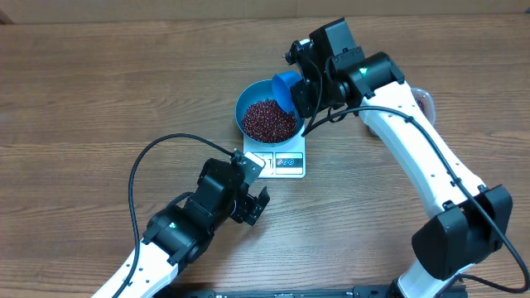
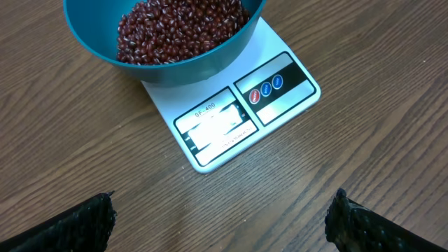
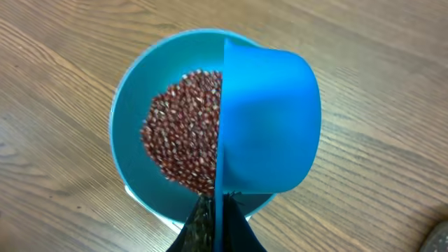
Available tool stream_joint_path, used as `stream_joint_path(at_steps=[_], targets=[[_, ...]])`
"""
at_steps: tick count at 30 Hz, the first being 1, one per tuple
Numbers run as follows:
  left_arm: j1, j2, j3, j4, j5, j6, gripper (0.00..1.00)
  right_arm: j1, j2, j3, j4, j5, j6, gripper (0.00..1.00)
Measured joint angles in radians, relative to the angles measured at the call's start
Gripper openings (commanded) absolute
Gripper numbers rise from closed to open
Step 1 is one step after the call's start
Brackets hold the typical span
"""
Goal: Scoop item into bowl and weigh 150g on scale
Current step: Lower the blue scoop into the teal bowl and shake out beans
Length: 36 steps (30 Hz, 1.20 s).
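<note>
The blue bowl [image 1: 242, 103] stands on the white scale [image 1: 286, 162] and holds a heap of dark red beans [image 1: 267, 120]. My right gripper [image 3: 218, 210] is shut on the flat handle of a small blue scoop [image 3: 269, 119]. The scoop is tipped on its side over the bowl's right rim [image 3: 129, 119], above the beans [image 3: 178, 140]. My left gripper [image 2: 224, 213] hangs open over bare wood just in front of the scale [image 2: 245, 115], nothing between its fingers [image 2: 91, 220]. The left wrist view shows the scale's display and buttons and the bowl's wall [image 2: 182, 70].
Part of a clear tub [image 1: 425, 101] with some beans shows behind the right arm. A black cable [image 1: 137, 178] loops over the table beside the left arm. Bare wood lies to the left and at the back.
</note>
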Motion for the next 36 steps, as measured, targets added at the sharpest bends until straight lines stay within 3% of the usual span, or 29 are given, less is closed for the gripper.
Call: stream_joint_path(at_steps=[16, 26, 36], targets=[[0.000, 0.000, 0.000, 0.000, 0.000, 0.000, 0.99, 0.010, 0.000, -0.093, 0.066, 0.014, -0.002, 0.04], [0.000, 0.000, 0.000, 0.000, 0.000, 0.000, 1.00, 0.164, 0.000, -0.093, 0.066, 0.228, -0.003, 0.04], [0.000, 0.000, 0.000, 0.000, 0.000, 0.000, 1.00, 0.171, 0.011, -0.093, 0.057, 0.274, -0.002, 0.04]])
